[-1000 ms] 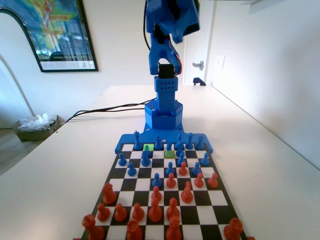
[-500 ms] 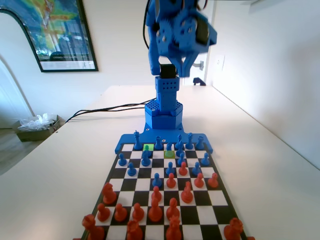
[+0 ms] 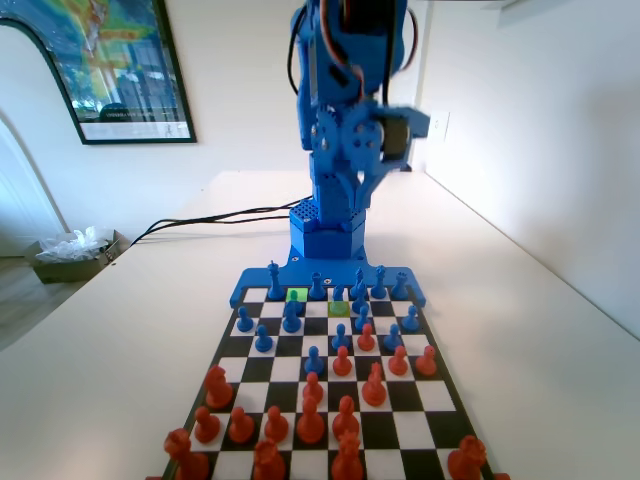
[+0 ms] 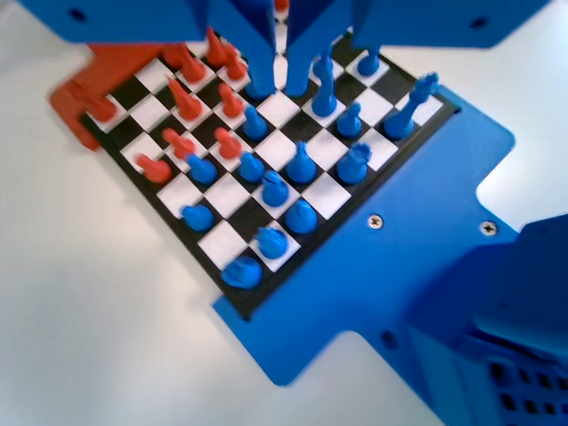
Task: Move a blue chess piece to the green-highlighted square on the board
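Note:
The board (image 3: 232,344) lies along the table, with blue pieces (image 3: 291,318) in its far rows and orange-red pieces (image 3: 310,421) in its near rows. The green-highlighted square (image 3: 296,294) is in the farthest row, left of centre, and no piece stands on it. A duller olive square (image 3: 338,308) lies one row nearer, to its right. My gripper (image 3: 350,200) hangs in front of the arm's base, above the board's far end. In the wrist view the gripper (image 4: 282,89) is above the blue pieces (image 4: 302,164). Its jaws stand a narrow gap apart and hold nothing.
Black cables (image 3: 210,217) run over the table to the left of the arm's base (image 3: 328,235). A framed poster (image 3: 110,60) hangs on the left wall, above a box (image 3: 70,255) on the floor. White table top (image 3: 540,330) flanks the board on both sides.
The arm has folded downward over the last second. The gripper dropped from high above the base to just above the board's far end.

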Tool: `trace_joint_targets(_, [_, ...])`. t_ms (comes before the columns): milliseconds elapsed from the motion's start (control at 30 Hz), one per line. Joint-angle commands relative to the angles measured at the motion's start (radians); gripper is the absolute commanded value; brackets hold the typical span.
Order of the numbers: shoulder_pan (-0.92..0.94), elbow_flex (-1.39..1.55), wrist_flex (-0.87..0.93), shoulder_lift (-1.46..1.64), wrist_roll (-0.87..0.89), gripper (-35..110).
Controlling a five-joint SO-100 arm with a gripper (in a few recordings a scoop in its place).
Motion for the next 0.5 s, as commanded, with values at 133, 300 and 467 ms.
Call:
trace_joint_targets(133, [0.037,0.04,-0.078,-0.029,-0.038,5])
trace_joint_targets(300, [0.055,0.04,-0.126,-0.092,-0.044,5])
trace_joint_targets(467, [0.063,0.038,-0.164,-0.14,-0.048,6])
